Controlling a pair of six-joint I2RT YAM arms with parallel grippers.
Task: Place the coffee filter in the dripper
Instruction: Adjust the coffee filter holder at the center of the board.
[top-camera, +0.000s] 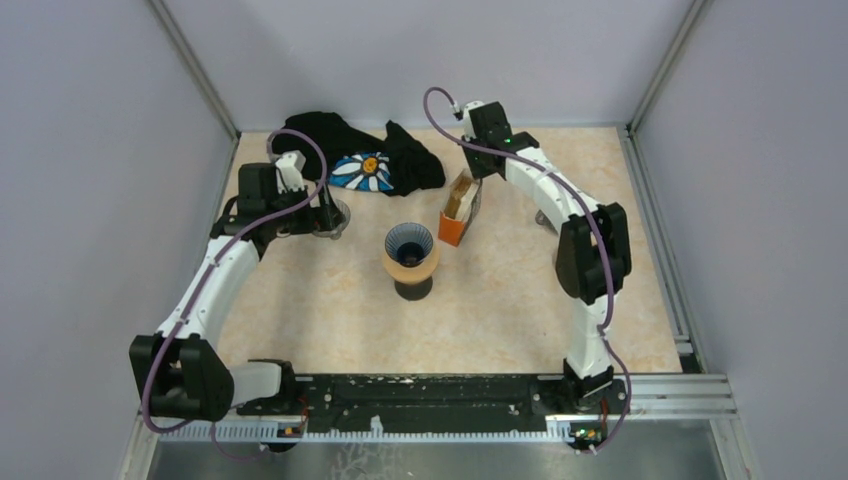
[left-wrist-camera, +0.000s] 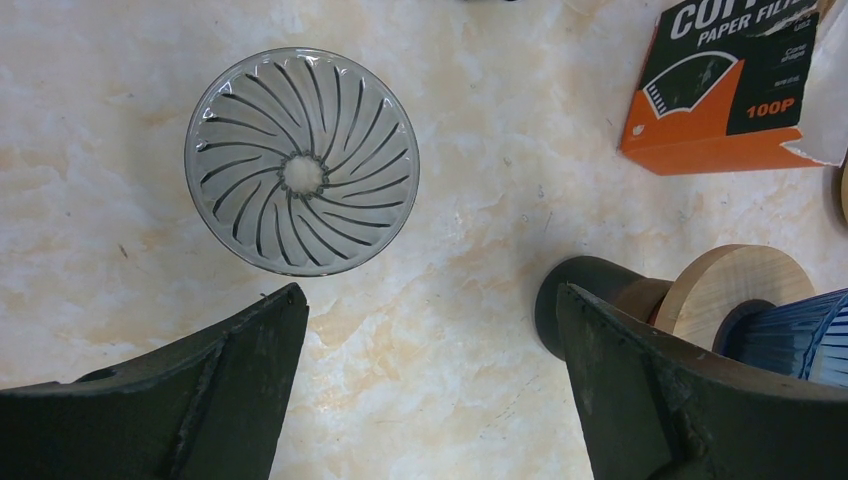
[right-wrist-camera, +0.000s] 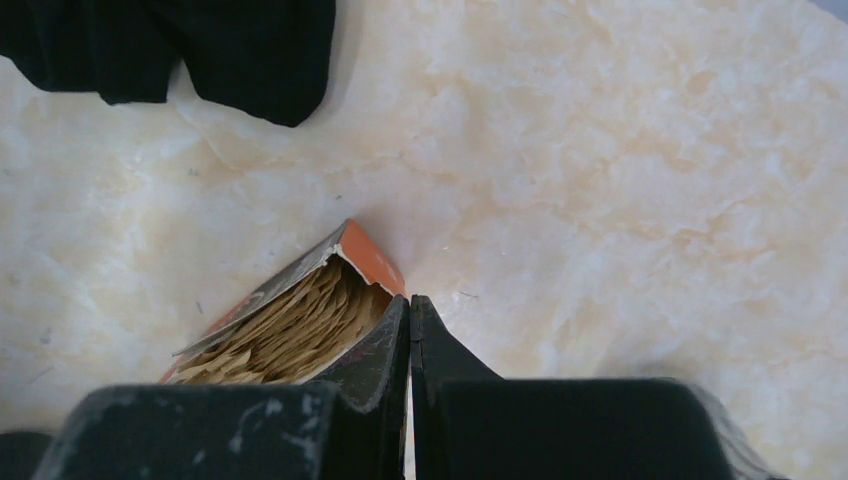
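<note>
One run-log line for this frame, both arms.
left gripper open near empty glass dripper | right gripper shut at filter box mouth | anything pinched: cannot tell

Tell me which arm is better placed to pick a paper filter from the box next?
The right arm. Its jaws are shut at the open top of the orange filter box, beside the brown filters. The left arm hangs with open jaws near the glass dripper, apart from the box.

Orange-and-black cardboard box (left-wrist-camera: 730, 90), just right of table centre: white print on black panel, "COF…" above "PAPER FIL…", both cut by picture edge. "100P" in orange on black panel. Smaller print beside it unreadable.
</note>
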